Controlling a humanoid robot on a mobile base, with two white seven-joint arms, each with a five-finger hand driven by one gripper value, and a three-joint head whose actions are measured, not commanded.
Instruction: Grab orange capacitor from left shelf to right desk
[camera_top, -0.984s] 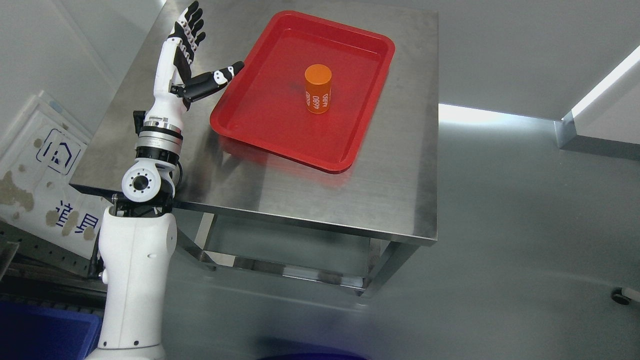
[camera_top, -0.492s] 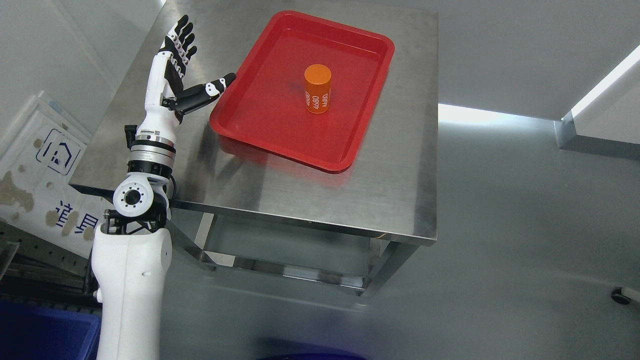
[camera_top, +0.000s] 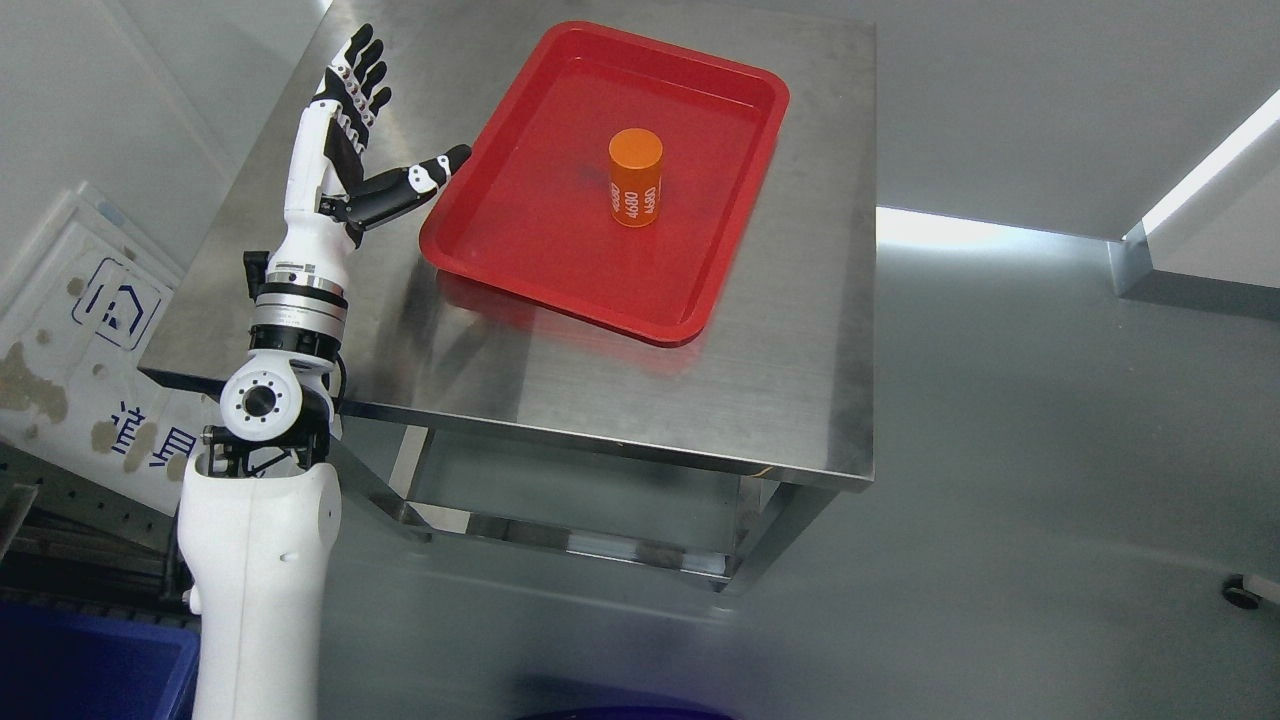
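Observation:
An orange capacitor (camera_top: 635, 177) with white print stands upright in the middle of a red tray (camera_top: 520, 250) on a steel table (camera_top: 620, 400). My left hand (camera_top: 385, 130) hangs over the table just left of the tray, well apart from the capacitor. Its fingers (camera_top: 358, 68) point up and spread, the thumb reaches toward the tray's left rim, and it holds nothing. The right arm does not show.
A white panel with blue signs (camera_top: 80, 350) leans at the left. A blue bin (camera_top: 90, 665) sits at the lower left corner. A grey floor lies to the right of the table, with a steel ledge (camera_top: 1190, 270) at the far right.
My left arm and hand have drawn back to the left, away from the tray; the hand stays open. The capacitor and tray have not moved.

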